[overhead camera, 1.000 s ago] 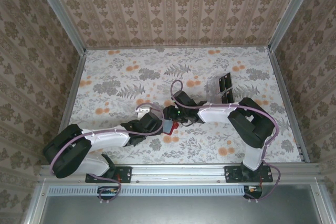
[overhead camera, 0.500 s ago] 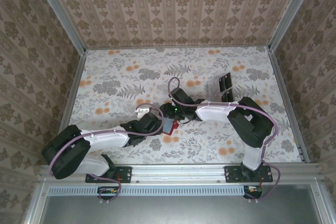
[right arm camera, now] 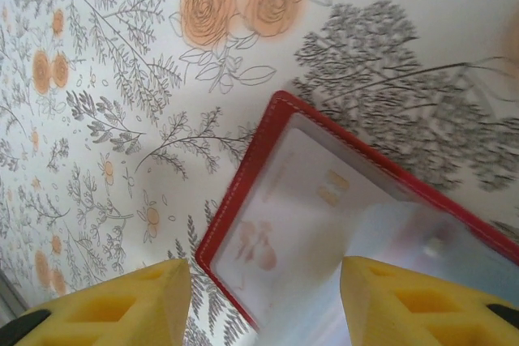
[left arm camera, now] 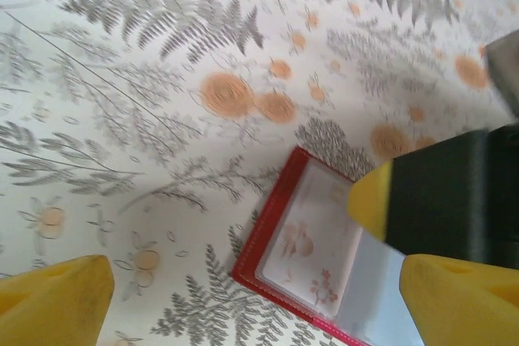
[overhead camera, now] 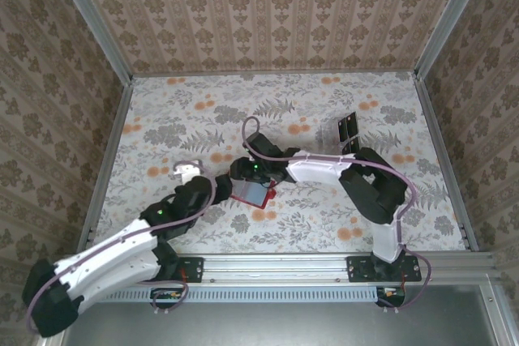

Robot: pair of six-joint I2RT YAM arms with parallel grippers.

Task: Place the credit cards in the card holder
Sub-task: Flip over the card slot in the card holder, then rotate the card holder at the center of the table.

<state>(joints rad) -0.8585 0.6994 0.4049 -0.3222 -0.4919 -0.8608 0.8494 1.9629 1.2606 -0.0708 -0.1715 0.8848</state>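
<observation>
The card holder (overhead camera: 253, 194) lies open on the floral surface (overhead camera: 324, 119), near the front middle between the two arms. A pale credit card (right arm camera: 312, 216) shows under its clear pocket (right arm camera: 381, 241). The left pincer (left arm camera: 259, 304) hovers released above the card holder's corner with its fingers spread wide, while the right pincer (right arm camera: 263, 307) stands half parted just over the card holder, one yellow fingertip (left arm camera: 371, 200) at its edge and nothing clamped.
</observation>
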